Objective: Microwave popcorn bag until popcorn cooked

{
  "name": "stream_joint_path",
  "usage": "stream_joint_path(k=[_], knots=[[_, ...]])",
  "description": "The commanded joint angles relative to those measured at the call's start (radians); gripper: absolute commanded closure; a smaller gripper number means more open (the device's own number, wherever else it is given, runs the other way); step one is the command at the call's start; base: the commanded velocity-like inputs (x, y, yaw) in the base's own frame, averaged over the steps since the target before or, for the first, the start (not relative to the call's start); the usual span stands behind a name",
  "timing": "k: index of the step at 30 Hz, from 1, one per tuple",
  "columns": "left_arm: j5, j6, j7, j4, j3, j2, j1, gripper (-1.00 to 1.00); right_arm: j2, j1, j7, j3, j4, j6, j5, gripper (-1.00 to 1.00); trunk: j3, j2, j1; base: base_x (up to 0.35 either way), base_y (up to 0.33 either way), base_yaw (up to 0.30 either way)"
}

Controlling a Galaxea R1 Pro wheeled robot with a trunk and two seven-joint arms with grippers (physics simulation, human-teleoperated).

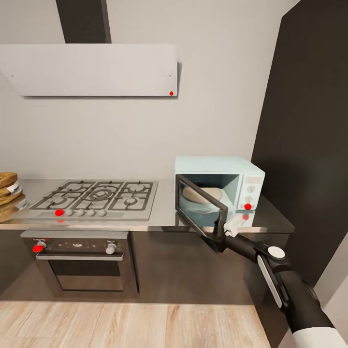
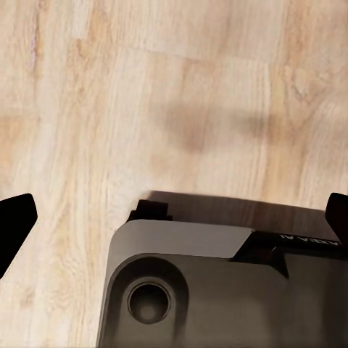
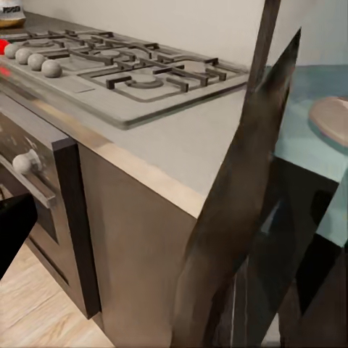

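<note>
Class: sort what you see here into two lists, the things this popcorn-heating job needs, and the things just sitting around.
Needed: popcorn bag on the countertop; the microwave's half-open door; right gripper at the door; countertop.

Just there: gas hob, oven, range hood.

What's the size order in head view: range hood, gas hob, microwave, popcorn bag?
Largest to smallest as they look:
1. range hood
2. microwave
3. gas hob
4. popcorn bag, on the countertop, partly cut off by the picture's edge

Hob and microwave areas look close; that ranking is unsure.
</note>
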Motion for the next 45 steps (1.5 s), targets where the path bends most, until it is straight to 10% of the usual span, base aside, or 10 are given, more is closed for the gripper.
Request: stream_joint_path(k=[1, 45], knots=[[-0.001, -0.003, 0.001, 0.001, 0.004, 0.000, -0.001, -1.00, 0.000, -0.001, 0.003, 0.001, -0.002, 0.007, 0.002, -1.00, -0.001, -0.001, 0.000, 0.000, 0.091, 0.000], [0.000, -0.003, 0.001, 0.001, 0.004, 0.000, -0.001, -1.00, 0.000, 0.004, 0.003, 0.003, -0.011, 0.007, 0.003, -1.00, -0.001, -0.001, 0.000, -0.046, 0.064, 0.000]])
